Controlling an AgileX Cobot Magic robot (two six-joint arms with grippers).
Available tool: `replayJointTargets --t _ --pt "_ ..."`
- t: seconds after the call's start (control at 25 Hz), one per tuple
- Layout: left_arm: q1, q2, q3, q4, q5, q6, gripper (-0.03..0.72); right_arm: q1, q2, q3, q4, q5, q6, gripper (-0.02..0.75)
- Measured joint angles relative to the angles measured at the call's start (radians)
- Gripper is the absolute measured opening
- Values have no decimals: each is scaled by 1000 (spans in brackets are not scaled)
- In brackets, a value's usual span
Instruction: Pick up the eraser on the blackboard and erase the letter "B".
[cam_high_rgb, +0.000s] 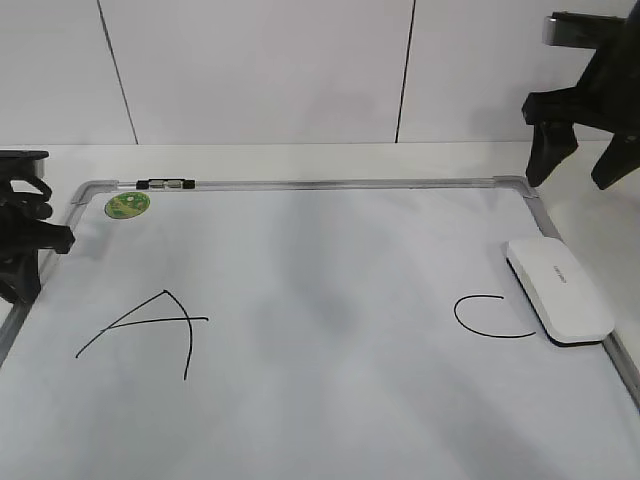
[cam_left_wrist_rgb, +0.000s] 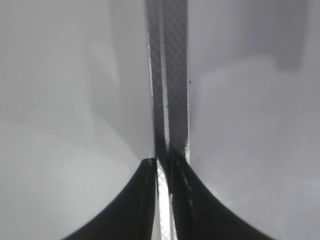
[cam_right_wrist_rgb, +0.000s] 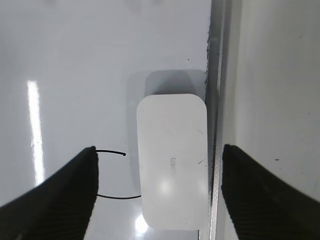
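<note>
The blackboard (cam_high_rgb: 320, 270) is a white board with a grey frame, lying flat. The white eraser (cam_high_rgb: 558, 290) lies on it at the right edge, beside the frame, touching the letter C (cam_high_rgb: 457, 313). No letter "B" shows; the board between the letter A (cam_high_rgb: 165, 294) and C is blank. My right gripper (cam_high_rgb: 572, 183) is open and empty, hanging above the board's far right corner. In the right wrist view the eraser (cam_right_wrist_rgb: 172, 160) lies below and between the open fingers (cam_right_wrist_rgb: 158, 149). My left gripper (cam_high_rgb: 20, 280) is shut at the board's left edge, over the frame (cam_left_wrist_rgb: 170, 75).
A round green sticker (cam_high_rgb: 128, 205) and a small black-and-silver clip (cam_high_rgb: 167, 184) sit at the far left corner of the frame. A white wall stands behind the table. The frame's right rail (cam_right_wrist_rgb: 216, 125) runs right beside the eraser.
</note>
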Motion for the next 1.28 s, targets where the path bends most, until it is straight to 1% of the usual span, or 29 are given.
replayJointTargets --t 0.2,0.28,0.36,0.52,0.84,0.96,1.0,1.12,1.28 --pt "0 0 0 -12 -3 0 249 0 0 0 0 0 5 589" --pt "0 0 0 -11 -6 0 283 0 0 0 0 0 5 589" --pt "0 0 0 -21 -7 0 298 0 -2 0 4 0 5 589" --pt "-4 -2 -27 -32 26 0 310 0 -38 0 14 2 6 586" --pt "-4 -21 -201 -16 291 0 312 0 -187 15 21 6 8 586" --pt "-6 -36 -229 -22 312 0 317 0 -271 41 21 10 8 586" --pt "-6 -49 -229 -33 314 0 320 0 -296 58 21 10 8 586" --pt "-8 -98 -229 -59 322 6 295 0 -390 136 21 10 8 585" --pt "-8 -207 -198 -68 325 10 282 0 -544 290 21 12 8 585"
